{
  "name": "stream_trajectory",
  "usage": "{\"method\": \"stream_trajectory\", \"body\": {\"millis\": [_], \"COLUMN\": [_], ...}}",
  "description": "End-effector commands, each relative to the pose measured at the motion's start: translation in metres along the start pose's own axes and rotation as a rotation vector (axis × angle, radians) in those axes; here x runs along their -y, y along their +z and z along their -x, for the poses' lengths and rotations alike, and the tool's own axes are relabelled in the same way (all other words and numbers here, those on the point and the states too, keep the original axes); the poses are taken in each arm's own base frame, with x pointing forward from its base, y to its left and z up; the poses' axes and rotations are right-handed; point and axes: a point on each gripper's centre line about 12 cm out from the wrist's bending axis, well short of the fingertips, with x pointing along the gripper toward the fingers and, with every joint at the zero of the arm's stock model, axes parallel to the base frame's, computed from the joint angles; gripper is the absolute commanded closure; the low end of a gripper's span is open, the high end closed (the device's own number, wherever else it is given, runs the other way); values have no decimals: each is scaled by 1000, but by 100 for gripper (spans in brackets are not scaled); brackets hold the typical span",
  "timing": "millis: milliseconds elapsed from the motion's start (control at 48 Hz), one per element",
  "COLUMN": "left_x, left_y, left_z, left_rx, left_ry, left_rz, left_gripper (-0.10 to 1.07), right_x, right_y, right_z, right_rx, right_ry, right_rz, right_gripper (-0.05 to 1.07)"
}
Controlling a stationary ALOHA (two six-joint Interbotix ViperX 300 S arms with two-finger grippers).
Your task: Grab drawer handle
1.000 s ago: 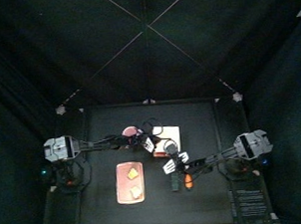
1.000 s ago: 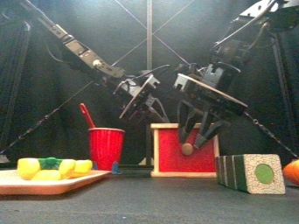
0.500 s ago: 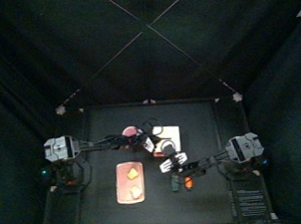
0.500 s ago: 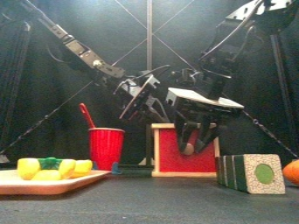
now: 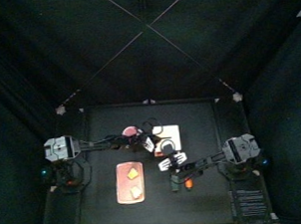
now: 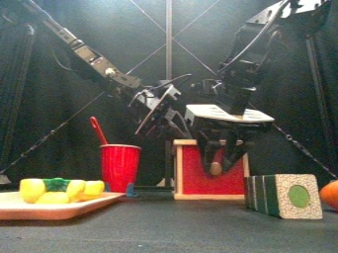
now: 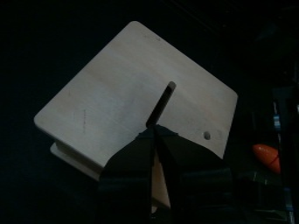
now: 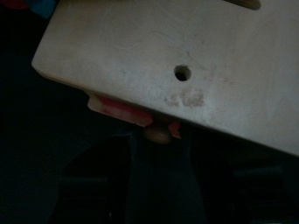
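The drawer [image 6: 199, 178] is a small cream box with a red front, standing mid-table. It also shows in the top view [image 5: 168, 133]. My right gripper [image 6: 226, 158] hangs open right in front of the red face, with a finger on each side of where the handle sits. In the right wrist view the small round handle [image 8: 158, 132] sticks out of the red front just beyond my dark jaws. My left gripper [image 7: 166, 91] is shut and hovers over the drawer's cream top [image 7: 117, 96]. In the front view it [image 6: 161, 111] is above and behind the box.
A red cup [image 6: 121, 166] with a stick in it stands left of the drawer. An orange-pink tray [image 6: 69, 204] with yellow and green food is at the front left. A green-and-cream box [image 6: 284, 195] and an orange fruit [image 6: 330, 194] are at the front right.
My right gripper has moved left and in towards the drawer's red front. The handle still shows between its fingertips in the front view. The left arm has barely moved.
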Motion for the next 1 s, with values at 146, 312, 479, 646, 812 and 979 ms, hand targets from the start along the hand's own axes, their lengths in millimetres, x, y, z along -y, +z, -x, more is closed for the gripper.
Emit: {"method": "stream_trajectory", "body": {"millis": [146, 312, 479, 646, 812, 979], "left_x": [0, 0, -1, -2, -1, -1], "left_y": [3, 1, 0, -1, 0, 0], "left_z": [-1, -1, -2, -3, -3, -3], "left_rx": [1, -7, -10, -14, -11, -11], "left_ry": [1, 3, 4, 6, 5, 5], "left_rz": [3, 3, 8, 9, 9, 9], "left_gripper": [48, 48, 48, 48, 48, 48], "right_x": [-2, -1, -1, -3, -3, -3], "right_y": [9, 8, 7, 6, 5, 3], "right_z": [5, 5, 5, 5, 4, 5], "right_rx": [5, -4, -6, -15, -19, -20], "right_ry": [13, 8, 12, 33, 41, 43], "right_rz": [-24, -26, -21, -18, -17, -11], "right_gripper": [43, 58, 58, 58, 58, 58]}}
